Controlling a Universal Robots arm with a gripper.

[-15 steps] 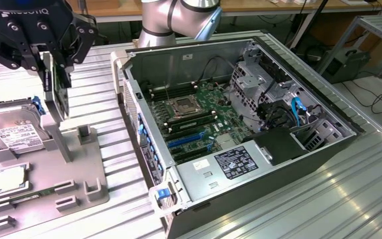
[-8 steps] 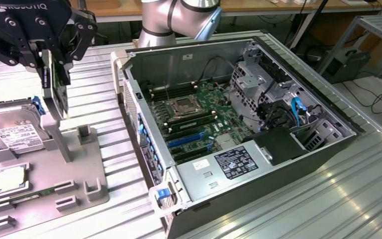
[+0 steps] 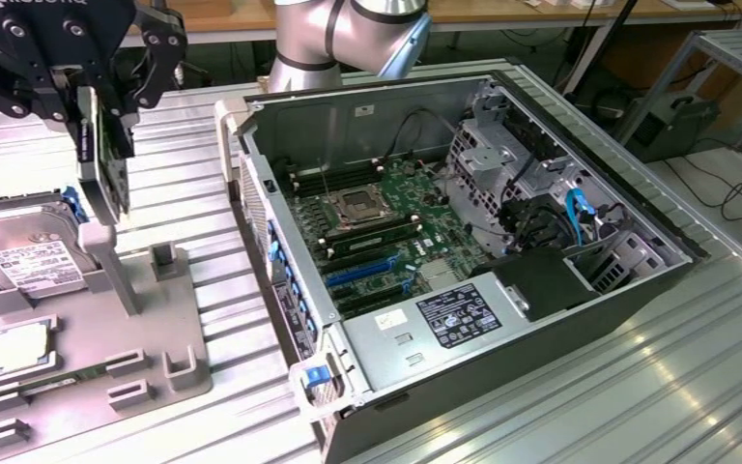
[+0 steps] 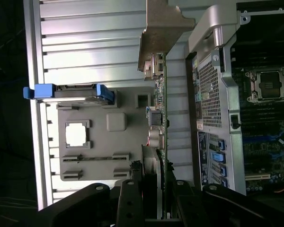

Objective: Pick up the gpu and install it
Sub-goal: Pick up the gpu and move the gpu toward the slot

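The black two-fingered gripper was clenched on the thin green circuit-card gpu with silver end bracket. The card hung on edge, near the grey moulded parts tray and beside the open metal computer case. This attitude probably suits slot entry. The card was not yet installed.

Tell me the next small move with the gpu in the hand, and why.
I'd probably carry it sideways toward the exterior view's right, over the open case. The hand grips the gpu edge-on above the grey fixture tray, while the blue slots lie inside the case, apart from the card.
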